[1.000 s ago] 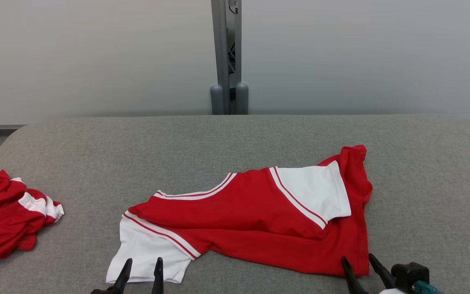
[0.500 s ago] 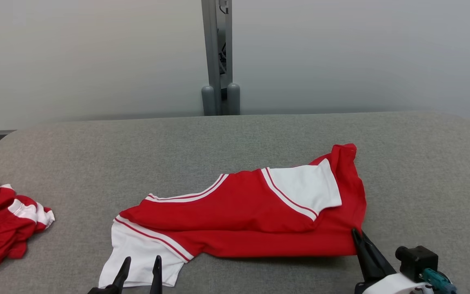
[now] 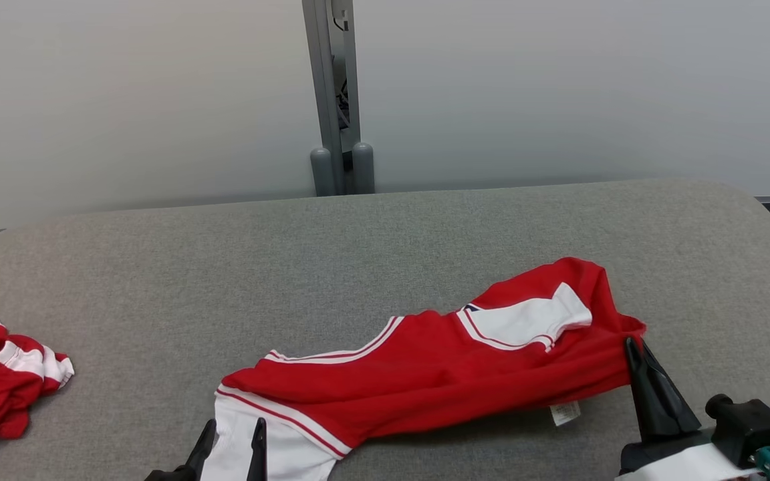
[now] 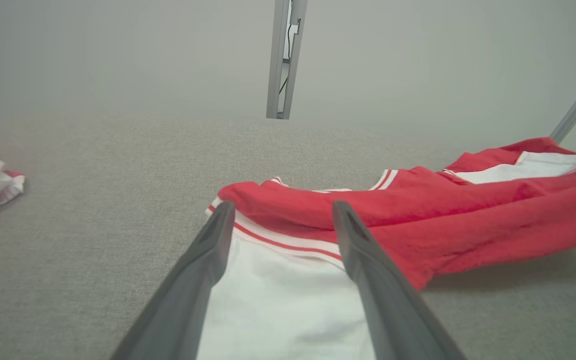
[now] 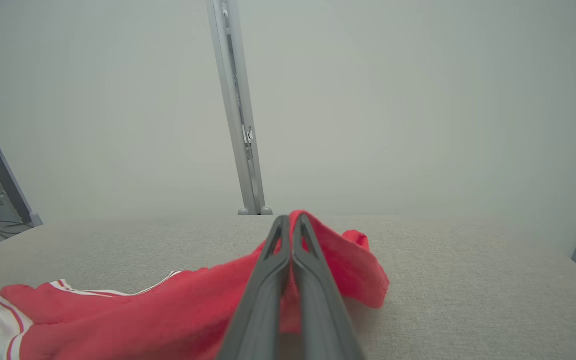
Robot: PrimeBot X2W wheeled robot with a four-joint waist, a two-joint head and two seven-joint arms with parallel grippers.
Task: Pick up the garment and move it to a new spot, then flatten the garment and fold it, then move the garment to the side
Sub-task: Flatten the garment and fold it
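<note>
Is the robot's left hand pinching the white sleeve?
No, the fingers of the left gripper stand wide apart, and the white sleeve of the shirt shows between them.

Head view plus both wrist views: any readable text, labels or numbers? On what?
No text can be read in any view.
White tag hanging below the garment: print too small to read.
Dark mark beside the white sleeve: too little shows to tell whether it is lettering.

Red garment, white sleeves, red-and-white striped trim; plain grey fabric table.
</note>
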